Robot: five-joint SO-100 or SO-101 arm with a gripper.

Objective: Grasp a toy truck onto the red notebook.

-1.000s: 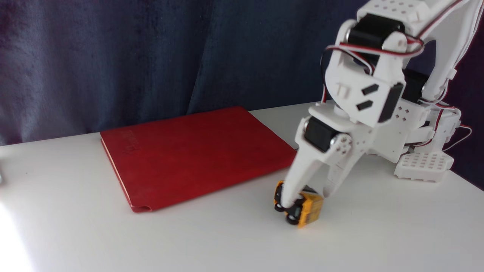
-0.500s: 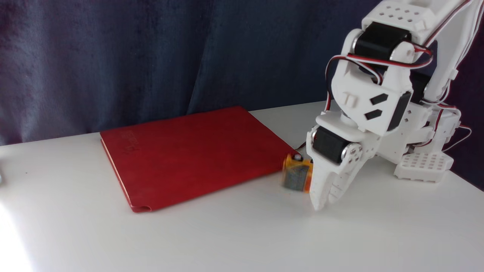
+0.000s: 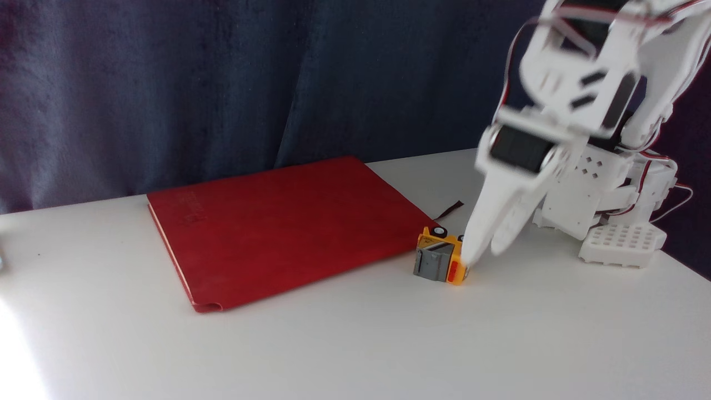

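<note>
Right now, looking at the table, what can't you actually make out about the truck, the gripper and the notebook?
1. Gripper, fixed view: motion-blurred, so open or shut, and any contact with the toy truck, is unclear.
2. Toy truck: its side facing the gripper is hidden by the fingertips.
3. Red notebook: the embossed mark is too faint to read.
4. Arm: its top is cut off by the upper edge.

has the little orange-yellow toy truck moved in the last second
Yes. The small orange-yellow toy truck has shifted up and back in the fixed view, from in front of the flat dark red notebook's near right corner to just beside that corner, on its side.
</note>
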